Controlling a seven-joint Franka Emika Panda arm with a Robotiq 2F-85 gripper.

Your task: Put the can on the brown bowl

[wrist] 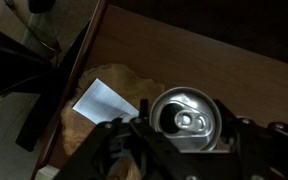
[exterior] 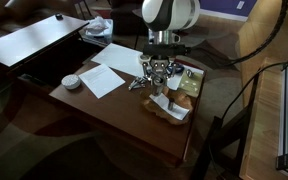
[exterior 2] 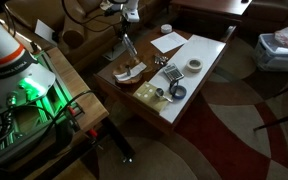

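Observation:
In the wrist view the can (wrist: 187,118) shows its silvery round top with a pull tab, sitting between my gripper's (wrist: 184,135) dark fingers, which are closed on its sides. The brown bowl (wrist: 102,80) lies left of and below the can, with a white paper piece (wrist: 105,100) in it. In an exterior view my gripper (exterior: 161,74) hangs just behind the bowl (exterior: 174,108) on the brown table. In the exterior view from the opposite side my gripper (exterior 2: 123,37) is over the bowl (exterior 2: 130,73).
A small round white dish (exterior: 72,81) and a white paper sheet (exterior: 106,76) lie on the table (exterior: 134,120). A pale tape ring (exterior 2: 195,65) and dark round items (exterior 2: 174,91) sit farther along it. A green-lit machine (exterior 2: 24,95) stands beside it.

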